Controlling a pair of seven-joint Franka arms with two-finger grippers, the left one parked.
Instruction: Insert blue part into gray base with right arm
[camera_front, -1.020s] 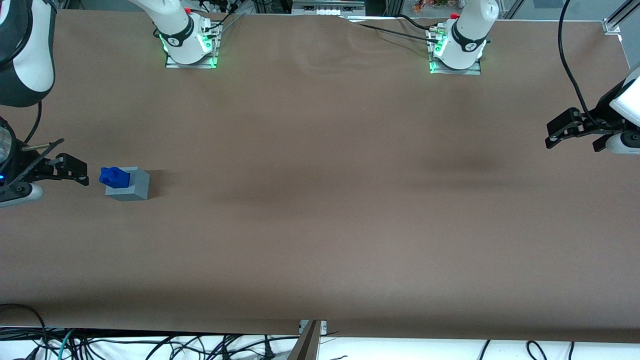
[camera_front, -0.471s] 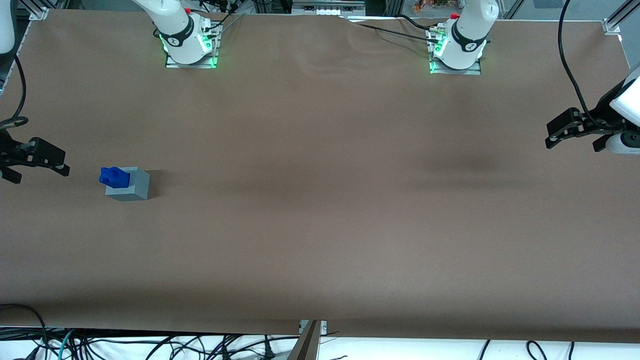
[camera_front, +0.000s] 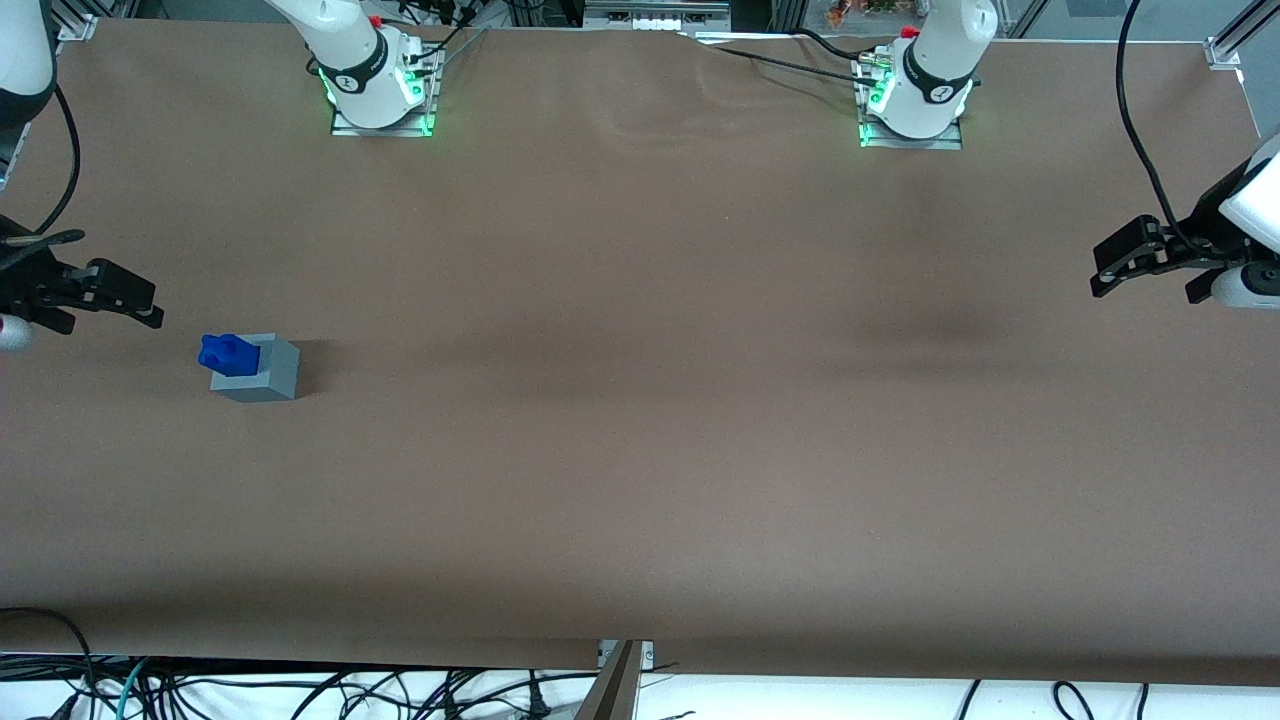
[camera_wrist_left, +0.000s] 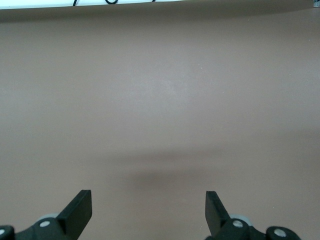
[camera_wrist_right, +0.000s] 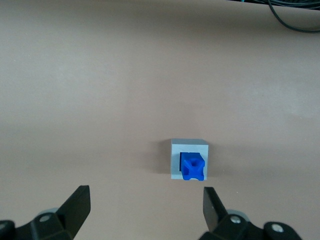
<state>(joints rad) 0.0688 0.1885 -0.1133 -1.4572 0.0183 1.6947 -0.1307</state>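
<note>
Drifting away from the gray base, the empty, wide-open gripper hovers apart from it while the blue part sits in its recess, so insertion looks done.

The gray base carrying the blue part is the only obstacle on the brown table. The gripper, fingers spread, hangs well apart from it, nothing between.
</note>
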